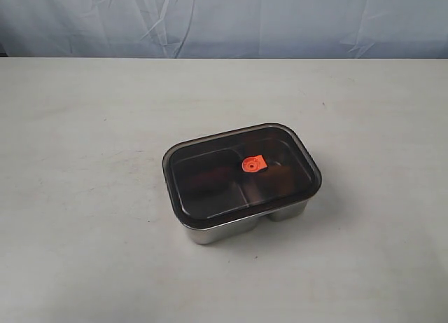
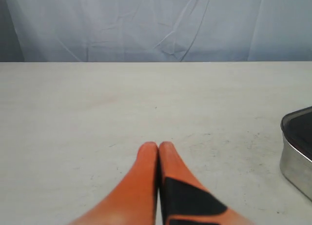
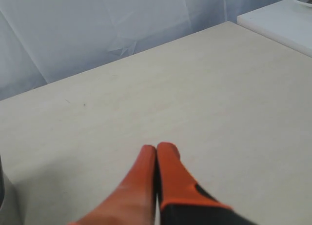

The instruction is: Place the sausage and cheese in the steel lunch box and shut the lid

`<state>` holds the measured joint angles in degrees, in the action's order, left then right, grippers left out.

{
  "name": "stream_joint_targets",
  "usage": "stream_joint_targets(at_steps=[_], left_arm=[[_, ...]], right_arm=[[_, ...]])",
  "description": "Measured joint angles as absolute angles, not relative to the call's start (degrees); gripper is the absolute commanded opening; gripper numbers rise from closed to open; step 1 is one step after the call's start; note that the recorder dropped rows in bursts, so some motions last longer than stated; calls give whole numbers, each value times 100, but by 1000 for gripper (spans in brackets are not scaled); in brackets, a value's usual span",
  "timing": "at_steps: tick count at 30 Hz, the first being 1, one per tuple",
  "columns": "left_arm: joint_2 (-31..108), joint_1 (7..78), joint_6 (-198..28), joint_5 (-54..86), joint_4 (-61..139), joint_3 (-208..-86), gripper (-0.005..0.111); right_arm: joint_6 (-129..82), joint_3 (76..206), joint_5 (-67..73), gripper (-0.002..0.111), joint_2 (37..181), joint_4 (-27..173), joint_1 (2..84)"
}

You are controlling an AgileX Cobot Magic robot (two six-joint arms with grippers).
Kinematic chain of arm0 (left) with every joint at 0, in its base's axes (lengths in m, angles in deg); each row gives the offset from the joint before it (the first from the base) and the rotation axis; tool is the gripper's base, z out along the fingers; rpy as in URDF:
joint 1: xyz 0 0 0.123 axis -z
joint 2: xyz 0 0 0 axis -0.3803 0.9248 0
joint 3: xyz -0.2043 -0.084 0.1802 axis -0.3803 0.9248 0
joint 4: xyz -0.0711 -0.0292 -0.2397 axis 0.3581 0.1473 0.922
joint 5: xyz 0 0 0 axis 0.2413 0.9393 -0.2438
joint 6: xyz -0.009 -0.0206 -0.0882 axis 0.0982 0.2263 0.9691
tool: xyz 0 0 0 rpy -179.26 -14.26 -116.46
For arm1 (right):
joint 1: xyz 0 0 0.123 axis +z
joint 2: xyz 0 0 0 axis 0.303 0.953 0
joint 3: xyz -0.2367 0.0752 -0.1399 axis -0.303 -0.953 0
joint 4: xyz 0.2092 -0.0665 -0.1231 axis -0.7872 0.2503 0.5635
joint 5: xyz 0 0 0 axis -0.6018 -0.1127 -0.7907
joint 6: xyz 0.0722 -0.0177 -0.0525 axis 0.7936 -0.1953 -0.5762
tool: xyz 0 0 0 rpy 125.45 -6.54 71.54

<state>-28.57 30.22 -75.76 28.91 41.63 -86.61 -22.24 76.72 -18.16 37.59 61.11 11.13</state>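
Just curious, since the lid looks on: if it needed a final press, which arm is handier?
Probably the left: the left gripper, shut, has the steel lunch box and lid close by in its view, while the right gripper, also shut, faces mostly table.

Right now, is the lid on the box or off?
On: the lid sits flat on the box rim, orange valve on top. Sealed: cannot tell.

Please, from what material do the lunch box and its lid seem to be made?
The lunch box looks like polished stainless steel: its wall is silver and reflects light. The lid seems to be dark tinted plastic, glossy and see-through: the inside of the box shows faintly through it.
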Motion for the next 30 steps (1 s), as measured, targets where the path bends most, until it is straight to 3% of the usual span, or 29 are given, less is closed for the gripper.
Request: stream_joint_targets(at_steps=[7,30], left_arm=[[-3107,2655,-7535,2901,4202,-8661,0],[-3107,2642,-7385,2901,4058,-8661,0]], right_arm=[[-2224,7672,-1816,0,3759,6111,1113],[-2224,7672,-1808,0,3759,6101,1113]])
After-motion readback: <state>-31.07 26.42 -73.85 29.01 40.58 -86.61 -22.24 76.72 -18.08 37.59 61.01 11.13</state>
